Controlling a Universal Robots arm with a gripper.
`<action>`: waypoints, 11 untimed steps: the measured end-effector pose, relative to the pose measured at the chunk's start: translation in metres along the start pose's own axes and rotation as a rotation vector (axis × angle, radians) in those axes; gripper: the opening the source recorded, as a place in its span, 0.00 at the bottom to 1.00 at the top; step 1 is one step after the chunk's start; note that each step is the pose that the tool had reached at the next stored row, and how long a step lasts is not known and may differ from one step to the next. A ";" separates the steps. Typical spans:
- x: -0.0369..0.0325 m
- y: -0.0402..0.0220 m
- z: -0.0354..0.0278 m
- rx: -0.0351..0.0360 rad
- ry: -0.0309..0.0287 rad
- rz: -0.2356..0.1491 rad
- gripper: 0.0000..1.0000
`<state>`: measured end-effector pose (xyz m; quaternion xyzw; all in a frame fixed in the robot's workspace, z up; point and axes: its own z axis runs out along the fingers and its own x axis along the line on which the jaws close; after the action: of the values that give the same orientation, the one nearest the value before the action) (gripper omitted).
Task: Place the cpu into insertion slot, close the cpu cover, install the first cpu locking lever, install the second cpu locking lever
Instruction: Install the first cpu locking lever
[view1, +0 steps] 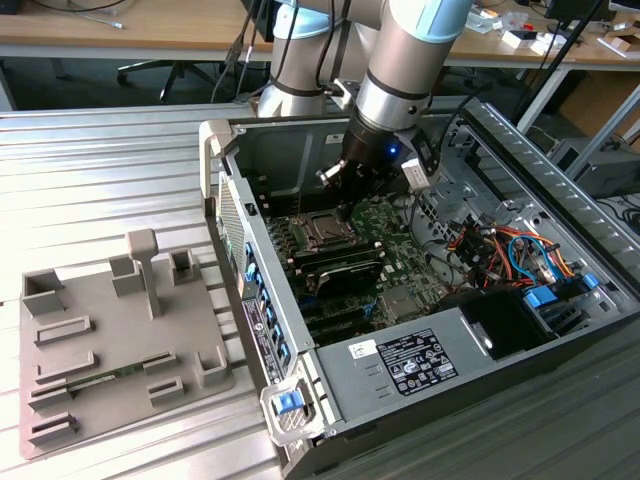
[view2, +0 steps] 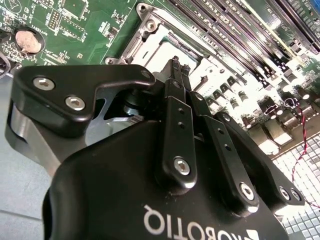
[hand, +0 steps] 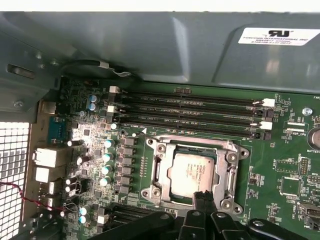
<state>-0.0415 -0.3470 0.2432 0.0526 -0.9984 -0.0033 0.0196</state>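
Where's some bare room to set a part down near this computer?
The ribbed metal table is bare behind the grey fixture tray, left of the computer case in the exterior view. Inside, it is crowded: the gripper is over the cpu, beside the memory slots.

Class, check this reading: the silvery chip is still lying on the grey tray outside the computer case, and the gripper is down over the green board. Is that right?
Not quite. The chip is not on the grey tray; the first wrist view shows it sitting in the socket on the green board, its metal face showing. The gripper is indeed down over the board, its fingertips together at the chip's edge.
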 end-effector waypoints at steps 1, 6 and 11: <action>0.0000 0.0000 -0.0010 0.0001 0.0000 0.000 0.11; 0.0002 0.0000 -0.0047 -0.0012 -0.0001 0.000 0.11; 0.0015 0.0002 -0.0065 -0.0013 -0.0006 0.000 0.11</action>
<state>-0.0427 -0.3470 0.2497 0.0526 -0.9984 -0.0040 0.0193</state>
